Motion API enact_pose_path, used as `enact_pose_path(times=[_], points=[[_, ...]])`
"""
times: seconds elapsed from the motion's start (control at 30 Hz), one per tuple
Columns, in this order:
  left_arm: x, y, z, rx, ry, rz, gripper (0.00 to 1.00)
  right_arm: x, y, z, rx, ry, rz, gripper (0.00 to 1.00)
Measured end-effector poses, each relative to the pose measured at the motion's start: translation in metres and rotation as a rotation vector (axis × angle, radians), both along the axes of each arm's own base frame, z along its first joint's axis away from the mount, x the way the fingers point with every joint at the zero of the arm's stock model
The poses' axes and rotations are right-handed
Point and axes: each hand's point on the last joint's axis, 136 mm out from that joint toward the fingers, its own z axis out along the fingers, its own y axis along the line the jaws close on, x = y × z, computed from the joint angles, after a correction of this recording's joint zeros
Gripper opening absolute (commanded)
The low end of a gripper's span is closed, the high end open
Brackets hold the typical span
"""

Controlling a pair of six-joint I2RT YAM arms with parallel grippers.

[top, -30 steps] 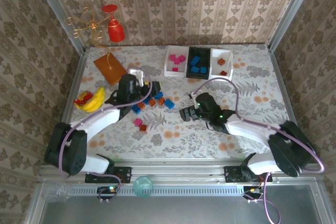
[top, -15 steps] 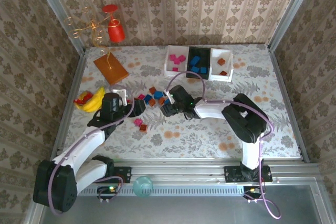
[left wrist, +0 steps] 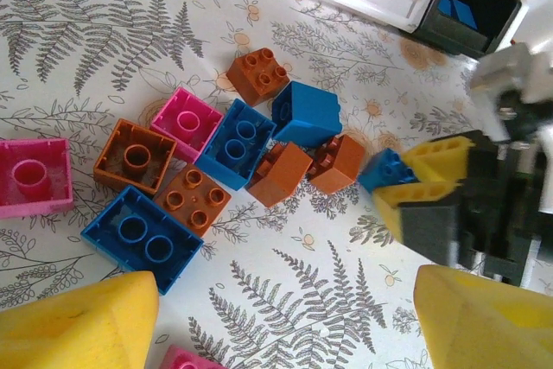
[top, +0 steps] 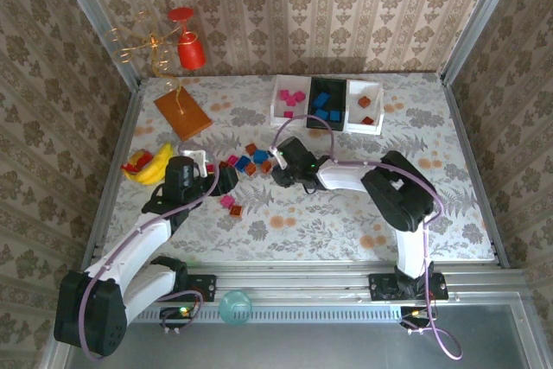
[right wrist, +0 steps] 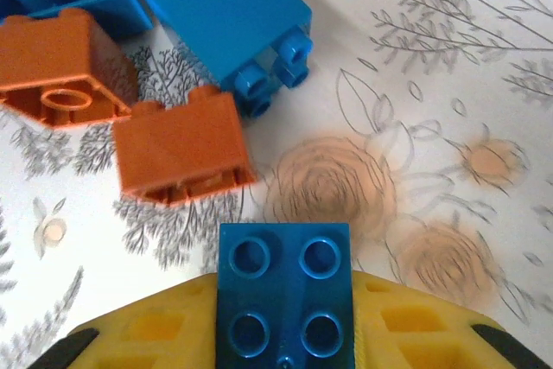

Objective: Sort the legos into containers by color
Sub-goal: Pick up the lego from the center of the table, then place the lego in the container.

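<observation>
The right gripper (right wrist: pixel 285 343) has its yellow fingers (right wrist: pixel 143 334) set against both sides of a blue four-stud brick (right wrist: pixel 285 278), studs up, at the bottom middle of the right wrist view. Whether that brick is off the flowered tablecloth (right wrist: pixel 432 84) I cannot tell. Just above it in that frame a brown brick (right wrist: pixel 181 149) lies on its side. Beside that is a blue block (right wrist: pixel 226 15), tipped over with its studs pointing to the lower right.

From overhead, the right gripper sits near the centre of the table, at the right edge of the loose legos (top: pixel 251 160). The left gripper (top: pixel 226 179) is at the lower left edge of the same cluster. In the left wrist view its yellow fingers (left wrist: pixel 78 321) fill the two bottom corners, spread wide with cloth and part of a pink brick between them. Pink, blue and brown bricks lie scattered across the middle of that frame. At its right side, the other arm's yellow tips pinch the blue brick.

The containers stand in a row at the upper middle of the overhead frame. The left white tray (top: pixel 276 103) holds pink bricks, the black tray (top: pixel 312 115) blue ones, and the right white tray (top: pixel 378 110) brown ones. A pink brick (top: pixel 228 201) and a small brown one lie together below the cluster. A yellow banana (top: pixel 155 166) and an orange-brown board (top: pixel 181 111) lie at the left of the table.
</observation>
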Motion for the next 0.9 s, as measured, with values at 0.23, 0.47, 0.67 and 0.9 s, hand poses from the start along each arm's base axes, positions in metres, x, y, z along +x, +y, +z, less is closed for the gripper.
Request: enact_pose_path(times=[0.23, 0.47, 0.67, 0.9], points=[[-0.002, 0.0, 0.007, -0.013, -0.033, -0.002, 0.8, 0.045, -0.078, 0.102, 0.236, -0.162, -0.243, 0.32], [-0.003, 0.001, 0.01, -0.02, -0.052, -0.002, 0.8, 0.116, -0.14, 0.113, 0.337, -0.19, -0.498, 0.33], [-0.004, 0.001, 0.013, -0.024, -0.065, -0.002, 0.8, 0.172, -0.15, 0.104, 0.333, -0.193, -0.581, 0.35], [-0.009, 0.006, 0.015, -0.019, -0.086, 0.016, 0.81, 0.226, -0.163, 0.102, 0.25, -0.237, -0.66, 0.51]])
